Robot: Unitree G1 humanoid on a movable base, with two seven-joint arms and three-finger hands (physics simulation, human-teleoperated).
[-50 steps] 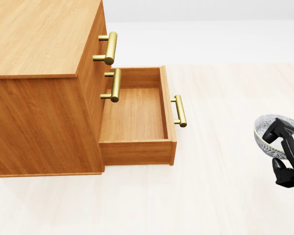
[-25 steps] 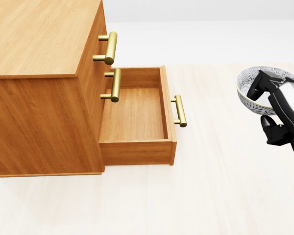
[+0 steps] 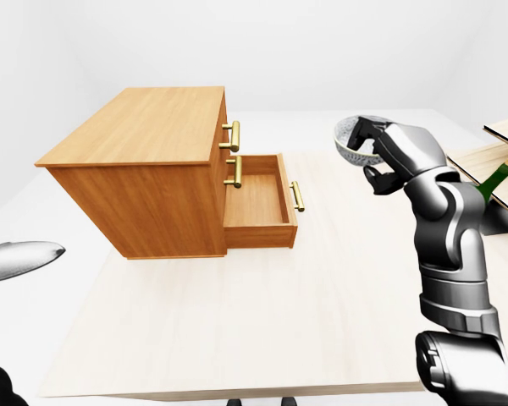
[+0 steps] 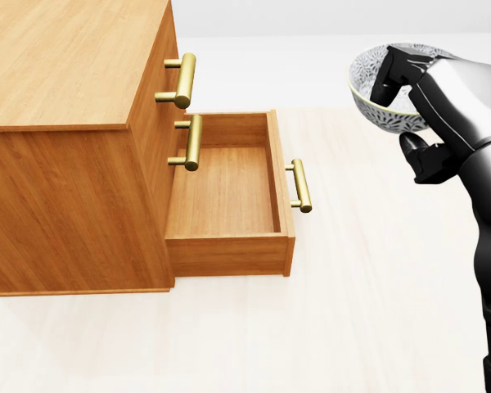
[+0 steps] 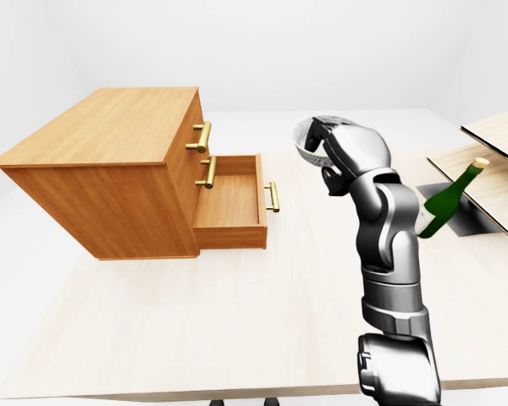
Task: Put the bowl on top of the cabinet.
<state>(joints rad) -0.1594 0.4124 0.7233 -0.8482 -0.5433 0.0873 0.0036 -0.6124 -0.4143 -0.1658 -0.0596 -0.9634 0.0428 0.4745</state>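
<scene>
The wooden cabinet (image 4: 65, 57) fills the left of the head view, its flat top bare. Its lower drawer (image 4: 225, 188) is pulled out and holds nothing; the upper two are closed. The patterned white bowl (image 4: 375, 105) hangs in the air at the upper right, to the right of the drawer and clear of the table. My right hand (image 4: 403, 115) is shut on the bowl's rim, fingers inside and thumb below. In the left-eye view a silver part of my left arm (image 3: 21, 258) shows at the left edge, far from the cabinet; its fingers are hidden.
A green bottle (image 5: 444, 203) leans at the right of the right-eye view, beside a dark tray (image 5: 472, 222) and wooden boards (image 5: 499, 135). The pale table (image 3: 322, 296) spreads below and right of the cabinet. Brass handles (image 4: 184, 78) stick out towards the bowl.
My right hand has carried the bowl up and to the left in the head view, from the right edge to above drawer level. The cabinet and camera have not moved.
</scene>
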